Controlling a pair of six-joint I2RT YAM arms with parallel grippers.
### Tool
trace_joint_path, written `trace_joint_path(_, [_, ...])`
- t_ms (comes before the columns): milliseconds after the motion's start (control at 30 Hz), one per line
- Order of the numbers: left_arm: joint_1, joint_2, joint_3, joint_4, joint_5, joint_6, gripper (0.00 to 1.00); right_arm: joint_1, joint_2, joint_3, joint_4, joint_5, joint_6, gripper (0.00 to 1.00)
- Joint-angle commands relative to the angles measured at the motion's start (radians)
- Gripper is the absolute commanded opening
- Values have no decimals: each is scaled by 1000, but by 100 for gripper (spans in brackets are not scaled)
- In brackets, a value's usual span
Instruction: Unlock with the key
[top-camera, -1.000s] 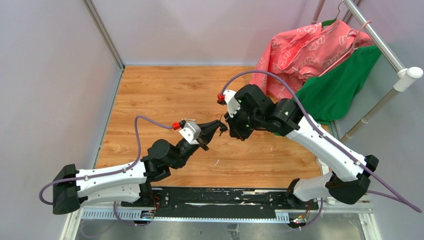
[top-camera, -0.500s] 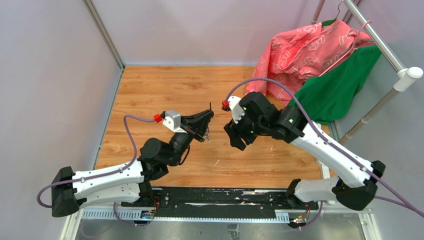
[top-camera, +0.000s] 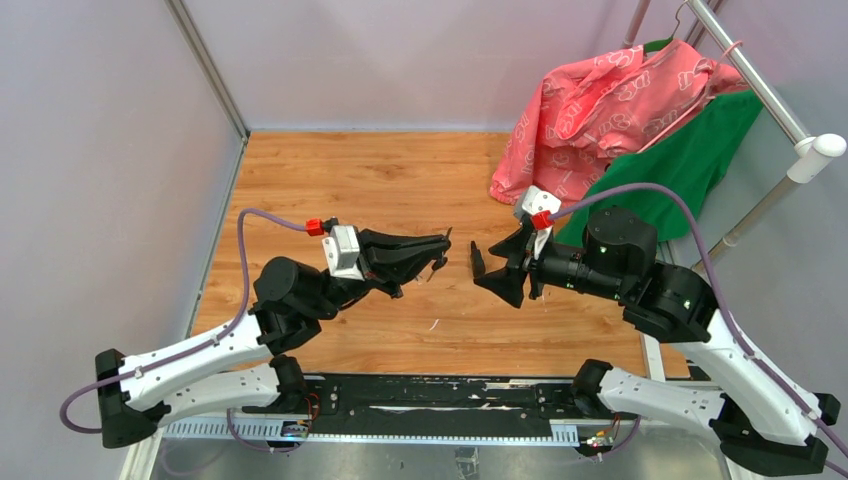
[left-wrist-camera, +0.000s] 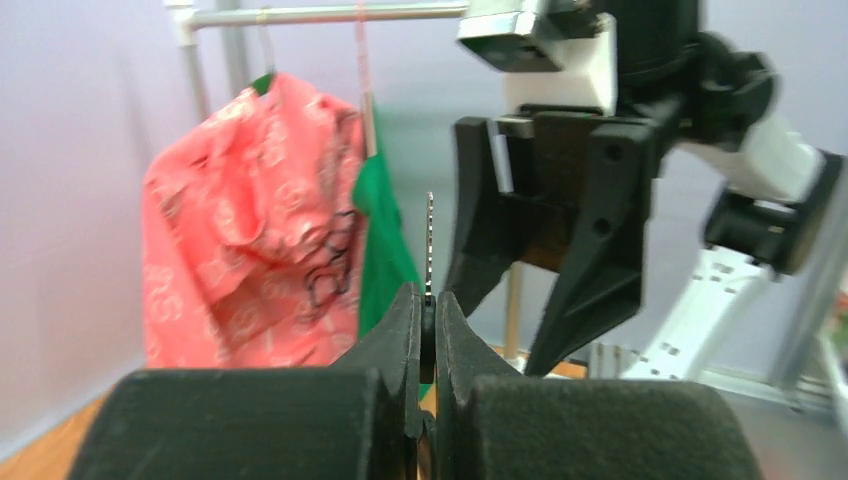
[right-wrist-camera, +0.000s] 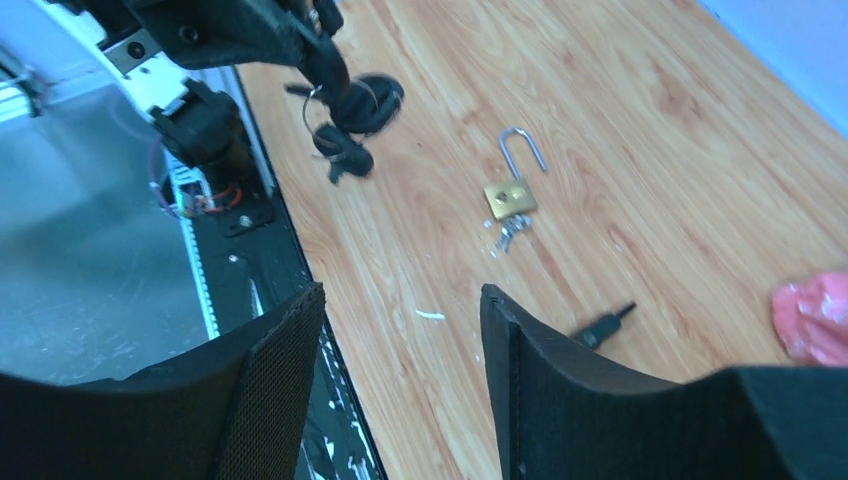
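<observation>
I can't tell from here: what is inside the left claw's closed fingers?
A thin toothed key pokes up out of the left gripper; its shut fingers cover the key's lower part.

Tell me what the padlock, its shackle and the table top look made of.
The padlock has a body that looks like brass: yellow with a dull sheen. The shackle is a bright silvery metal, likely steel, glinting along its bend. The table shows light orange-brown wood grain with a slight gloss; whether it is real wood or laminate cannot be told.

No readable text; marks printed on the pink garment (top-camera: 610, 100) are perhaps lettering.
</observation>
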Motion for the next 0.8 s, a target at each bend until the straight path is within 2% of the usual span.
trace_joint_path(0, [37,37,88,-126,250,-46,0,-16,-6,-11,104,-144,-23,60])
trace_joint_path(133, [77,86,109,-82,387,-135,0,-18,-12,-11,115,-177,-29,58])
trace_joint_path(367, [116,153,153,-75,510,-213,0,-45,-15,-6,129,-225,-20,52])
trace_joint_path(767, [140,185,163,-72,576,-254,0,-97,-20,14,139,-273,-6,42])
